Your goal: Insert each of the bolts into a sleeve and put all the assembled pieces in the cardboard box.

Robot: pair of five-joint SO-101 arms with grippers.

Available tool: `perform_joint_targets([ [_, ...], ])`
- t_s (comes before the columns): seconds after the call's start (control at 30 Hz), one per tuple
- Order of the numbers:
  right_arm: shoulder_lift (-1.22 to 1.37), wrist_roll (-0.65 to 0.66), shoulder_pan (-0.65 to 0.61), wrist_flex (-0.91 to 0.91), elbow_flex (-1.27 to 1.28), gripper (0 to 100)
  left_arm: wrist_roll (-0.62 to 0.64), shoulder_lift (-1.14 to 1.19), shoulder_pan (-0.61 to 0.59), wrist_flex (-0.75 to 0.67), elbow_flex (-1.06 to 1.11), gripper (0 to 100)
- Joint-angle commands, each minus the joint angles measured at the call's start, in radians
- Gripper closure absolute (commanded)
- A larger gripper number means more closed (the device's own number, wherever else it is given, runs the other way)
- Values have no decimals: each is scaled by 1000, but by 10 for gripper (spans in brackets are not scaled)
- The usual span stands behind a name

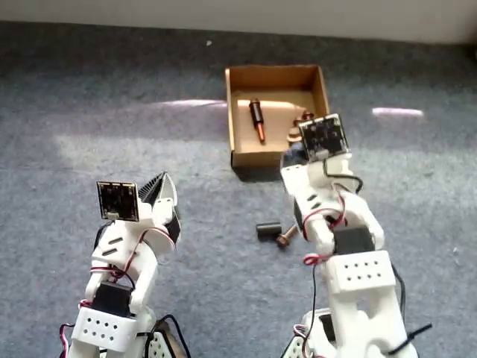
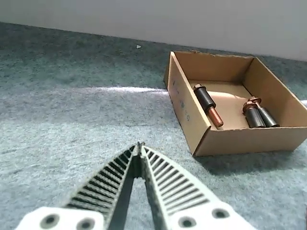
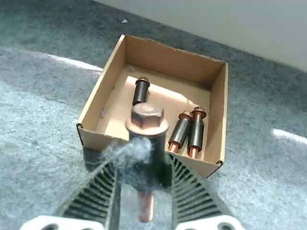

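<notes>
My right gripper [image 3: 144, 167] is pinching an assembled piece [image 3: 147, 120], a copper bolt seated in a dark sleeve. I hold it upright, with the hexagonal head on top and the threaded end poking out below my fingers. A tuft of grey fluff [image 3: 125, 152] clings to the sleeve. This gripper hangs at the near wall of the cardboard box [image 3: 96, 105], toward the corner on my right arm's side.

My left gripper [image 2: 139, 149] is pressed together with nothing between its fingers. It sits low over the grey carpet [image 1: 112, 112], well apart from the box and off its left wall.

Inside the box, a lone finished piece [image 3: 140, 91] lies nearer the left wall. A pair of finished pieces [image 3: 188, 132] lies side by side closer to the right wall.

Outside the box, on the carpet in front of its near wall, a loose sleeve [image 1: 268, 230] lies just beside a loose bolt [image 1: 285, 239], close to my right arm.
</notes>
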Motion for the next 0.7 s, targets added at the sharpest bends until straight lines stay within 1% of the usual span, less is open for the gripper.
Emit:
perform_joint_targets([
  [0.0,245,6,35,-90,-206,993,-11,-4,-18,2,30,993],
  [0.17,545,9,58,-186,-394,993,-11,-4,-18,2,30,993],
  [0.33,789,8,79,-206,-587,993,-11,-4,-18,2,30,993],
  [0.5,934,5,82,-205,-723,993,-11,-4,-18,5,30,993],
  [0.67,1030,5,77,-208,-756,992,-12,-4,-18,5,30,993],
])
